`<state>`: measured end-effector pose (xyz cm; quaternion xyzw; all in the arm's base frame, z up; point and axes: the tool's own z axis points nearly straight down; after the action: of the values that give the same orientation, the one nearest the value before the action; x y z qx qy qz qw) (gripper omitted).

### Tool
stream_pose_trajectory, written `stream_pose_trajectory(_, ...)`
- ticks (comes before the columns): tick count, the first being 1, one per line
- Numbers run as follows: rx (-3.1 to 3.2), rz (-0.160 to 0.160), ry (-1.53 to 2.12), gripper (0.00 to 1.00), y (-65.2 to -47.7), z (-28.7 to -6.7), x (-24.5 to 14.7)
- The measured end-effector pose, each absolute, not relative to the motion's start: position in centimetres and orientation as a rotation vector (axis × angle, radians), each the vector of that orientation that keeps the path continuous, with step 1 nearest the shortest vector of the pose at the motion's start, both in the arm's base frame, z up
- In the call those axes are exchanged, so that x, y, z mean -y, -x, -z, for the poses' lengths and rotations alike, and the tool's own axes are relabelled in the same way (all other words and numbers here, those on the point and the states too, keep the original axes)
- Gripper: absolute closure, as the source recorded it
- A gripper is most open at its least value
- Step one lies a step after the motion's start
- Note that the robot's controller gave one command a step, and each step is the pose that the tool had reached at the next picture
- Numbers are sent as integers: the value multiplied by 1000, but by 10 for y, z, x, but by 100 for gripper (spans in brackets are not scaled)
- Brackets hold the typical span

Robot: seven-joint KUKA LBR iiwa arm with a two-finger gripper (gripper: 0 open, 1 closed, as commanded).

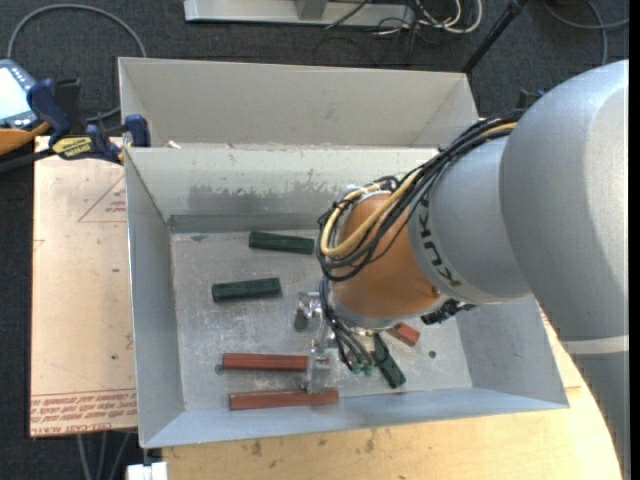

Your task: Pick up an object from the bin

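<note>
Grey arm with orange cover looms in from 3 o'clock; pincer sits low at 6 o'clock in the bin, over right ends of two red-brown bars, its spread impossible to tell.

We find open floor along the left wall of the bin and in its right front corner, while the far green bar and near green bar cross the middle, the far red bar and near red bar line the front, and the arm covers the right.
</note>
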<state>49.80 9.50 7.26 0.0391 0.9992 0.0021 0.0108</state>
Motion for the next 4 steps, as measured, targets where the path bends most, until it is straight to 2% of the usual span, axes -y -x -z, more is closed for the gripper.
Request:
stream_pose_trajectory(1, -3133, -4, -121, 100, -494, -71, -95)
stream_pose_trajectory(2, -3117, -7, -123, 0, -498, -73, -95)
stream_pose_trajectory(3, -3075, -13, -549, 0, -485, -75, -197)
stream_pose_trajectory(4, -3045, 1, -752, 0, -535, -70, -122)
